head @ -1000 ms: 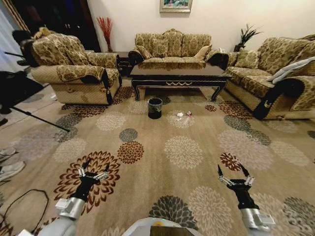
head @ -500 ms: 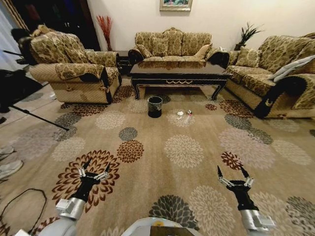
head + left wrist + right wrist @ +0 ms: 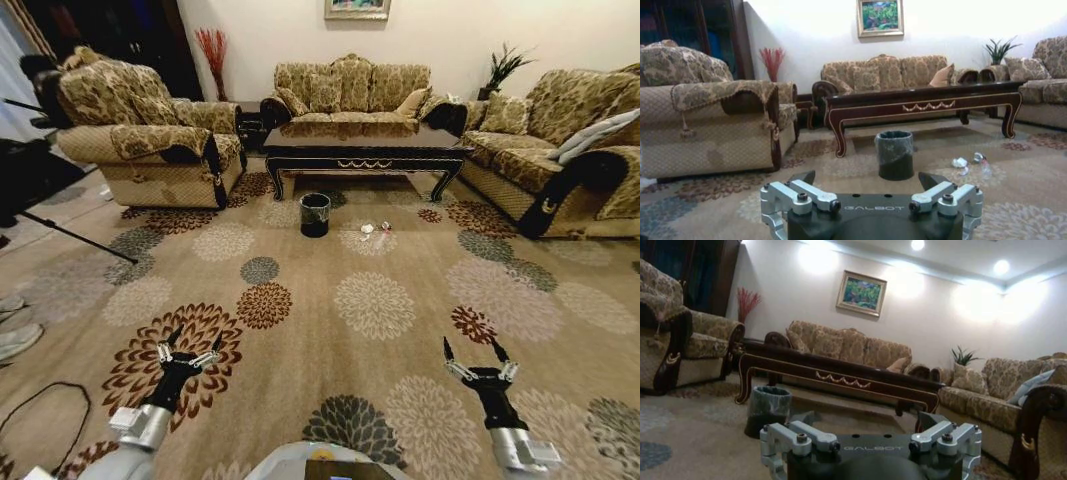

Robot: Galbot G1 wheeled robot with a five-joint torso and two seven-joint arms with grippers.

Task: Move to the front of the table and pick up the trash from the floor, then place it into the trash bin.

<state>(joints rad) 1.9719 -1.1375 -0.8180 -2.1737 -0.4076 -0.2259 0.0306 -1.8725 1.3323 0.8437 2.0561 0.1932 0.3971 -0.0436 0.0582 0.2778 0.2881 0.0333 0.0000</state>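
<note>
The dark wood table point(image 3: 365, 152) stands far ahead in front of the middle sofa. On the patterned carpet floor point(image 3: 330, 340) before it sits the small black trash bin point(image 3: 315, 215), with the trash point(image 3: 373, 230), a few pale scraps and a reddish wrapper, just to its right. In the left wrist view the trash bin point(image 3: 895, 154) is ahead and the trash point(image 3: 970, 163) lies beside it; the right wrist view shows the trash bin point(image 3: 768, 409) in front of the table point(image 3: 840, 374). My left gripper point(image 3: 189, 344) and right gripper point(image 3: 474, 354) hang open low over the carpet, far short of these things.
An armchair point(image 3: 150, 140) stands at the left, a sofa point(image 3: 350, 95) behind the table, another sofa point(image 3: 560, 160) at the right. A black tripod leg point(image 3: 70, 235) and a cable point(image 3: 40, 425) lie at the left. Open carpet stretches between me and the bin.
The whole head view has shifted slightly; the table, bin and trash appear a little nearer, so the camera has moved forward. Both grippers hold the same open pose.
</note>
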